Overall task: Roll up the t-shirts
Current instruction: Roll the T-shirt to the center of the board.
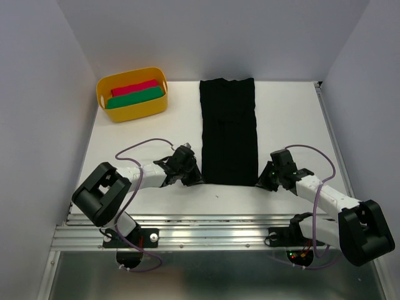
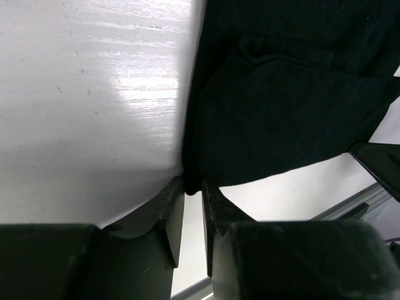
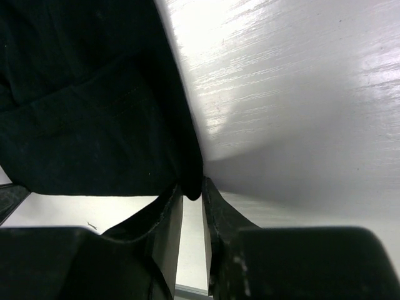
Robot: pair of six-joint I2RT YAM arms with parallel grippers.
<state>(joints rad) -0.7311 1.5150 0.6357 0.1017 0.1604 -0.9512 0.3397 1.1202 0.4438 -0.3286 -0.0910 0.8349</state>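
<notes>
A black t-shirt (image 1: pixel 228 125) lies folded into a long narrow strip down the middle of the table, its near edge towards the arms. My left gripper (image 1: pixel 195 178) sits at the strip's near left corner. In the left wrist view the left gripper (image 2: pixel 192 186) is shut on that corner of the t-shirt (image 2: pixel 281 112), with the cloth pinched between its fingertips. My right gripper (image 1: pixel 262 181) sits at the near right corner. In the right wrist view the right gripper (image 3: pixel 192 190) pinches that corner of the t-shirt (image 3: pixel 81 94) in the same way.
A yellow tub (image 1: pixel 132 107) stands at the far left of the table, holding a red roll (image 1: pixel 134 87) and a green roll (image 1: pixel 134 97) of cloth. White walls close in the table on the left, back and right. A metal rail (image 1: pixel 206 234) runs along the near edge.
</notes>
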